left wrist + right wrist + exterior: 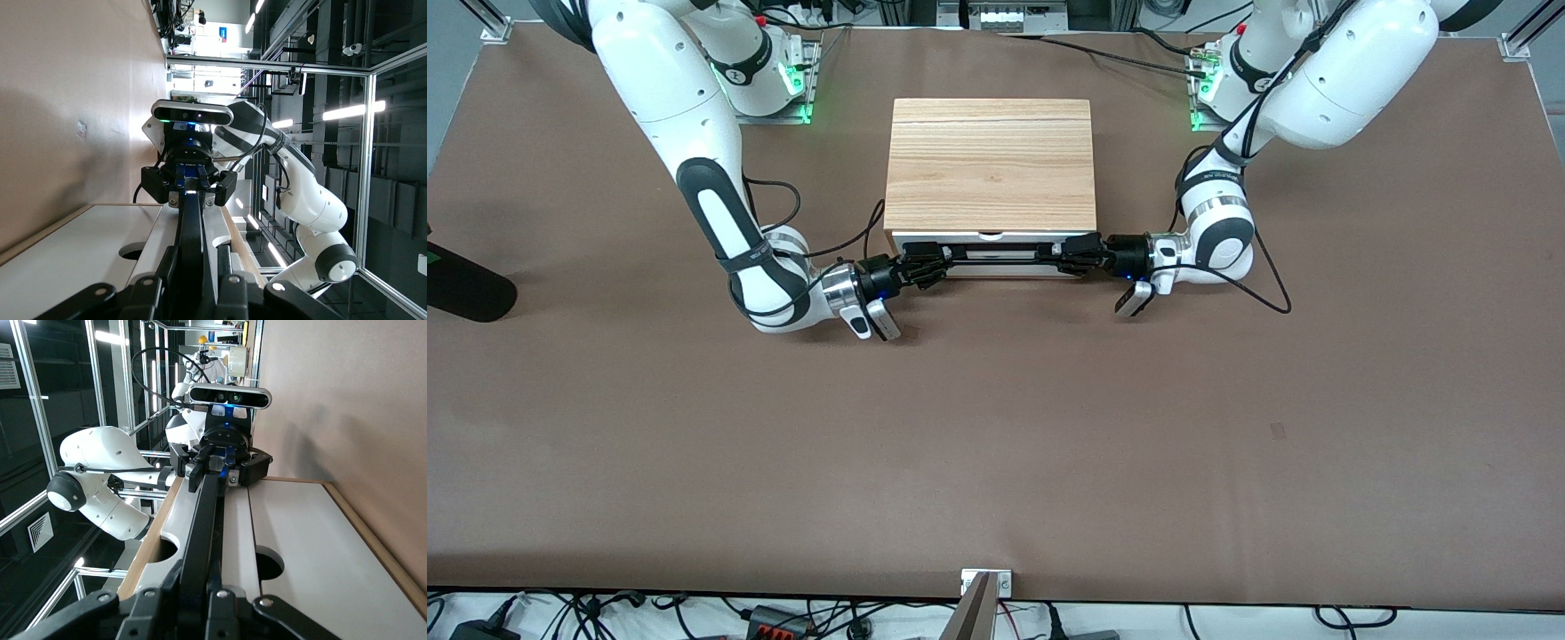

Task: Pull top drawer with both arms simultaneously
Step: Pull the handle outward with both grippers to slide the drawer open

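Observation:
The top drawer (996, 241) is the upper white front of the wooden cabinet (991, 164), with a notch for a pull; a long black bar runs in front of it. Its front sits about flush with the cabinet; no light-wood inside shows. My right gripper (941, 260) is shut on the bar's end toward the right arm. My left gripper (1062, 256) is closing on the end toward the left arm. In the left wrist view my left gripper (197, 283) is closing on the bar (189, 230) beside the white front (215, 230). In the right wrist view my right gripper (203, 603) clamps the bar (205, 520).
The second white drawer front (996, 270) lies under the top one, with its own notch (268, 563). A black cable (1272, 284) loops on the table by the left arm. A dark object (463, 286) lies at the right arm's end of the table.

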Tool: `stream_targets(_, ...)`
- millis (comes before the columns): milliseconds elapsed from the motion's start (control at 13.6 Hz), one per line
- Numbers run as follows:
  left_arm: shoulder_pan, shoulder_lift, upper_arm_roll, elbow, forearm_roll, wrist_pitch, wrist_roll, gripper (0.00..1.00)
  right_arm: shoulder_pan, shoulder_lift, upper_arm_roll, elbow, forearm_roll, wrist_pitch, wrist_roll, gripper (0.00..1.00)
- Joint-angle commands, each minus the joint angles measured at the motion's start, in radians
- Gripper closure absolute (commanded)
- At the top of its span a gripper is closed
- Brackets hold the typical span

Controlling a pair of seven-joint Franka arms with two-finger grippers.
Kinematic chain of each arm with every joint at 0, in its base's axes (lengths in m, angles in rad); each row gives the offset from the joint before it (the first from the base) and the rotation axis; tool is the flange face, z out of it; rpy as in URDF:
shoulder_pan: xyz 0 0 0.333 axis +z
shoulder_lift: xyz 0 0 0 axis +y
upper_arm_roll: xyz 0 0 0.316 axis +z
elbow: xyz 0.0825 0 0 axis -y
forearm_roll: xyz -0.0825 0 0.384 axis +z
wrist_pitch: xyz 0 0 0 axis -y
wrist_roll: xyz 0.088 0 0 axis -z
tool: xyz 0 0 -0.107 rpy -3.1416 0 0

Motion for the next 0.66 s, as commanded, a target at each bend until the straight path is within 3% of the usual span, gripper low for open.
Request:
stream_targets(0,0.004,-0.019,-0.019,-0.021,-0.052,-0.011,0.045,0.84,0.021,0.028,0.004,0.04,0.042,0.01,-0.026,0.9)
stream_targets(590,-0.001,-0.01,-0.018,0.012,-0.057,0.02,0.041,0.9,0.016,0.103,0.002,0.155,0.042,0.014,-0.011,0.91)
